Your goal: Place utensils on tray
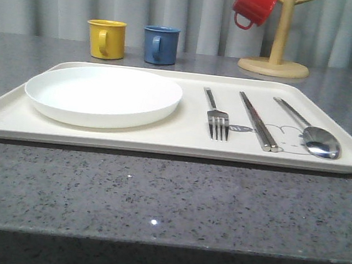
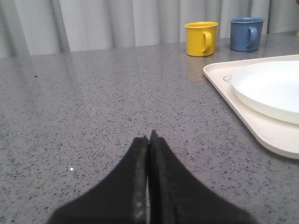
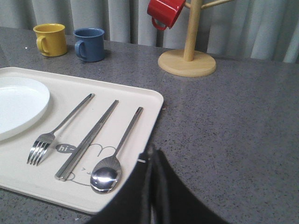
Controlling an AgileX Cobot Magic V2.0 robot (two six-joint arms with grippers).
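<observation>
- Lying side by side on the right half of the tray are the fork, the chopsticks and the spoon, roughly parallel and apart from one another; the task looks finished.
- Both tools are closed on nothing: the left gripper has its jaws pressed together over bare countertop, beside the tray's left end, and the right gripper is likewise pinched shut outside the tray, over bare counter off its right side.
- Main risk, as I judge it: the right gripper swinging low toward the tray could clip the rim or nudge the spoon against the chopsticks (the cutlery is smooth metal and would likely slide).
- A lift straight up looks safest.
- Open counter lies right of the tray; the mug stand with its red mug sits farther back.
- The left side has wide free counter; the white plate, yellow mug and blue mug stand well clear.
</observation>
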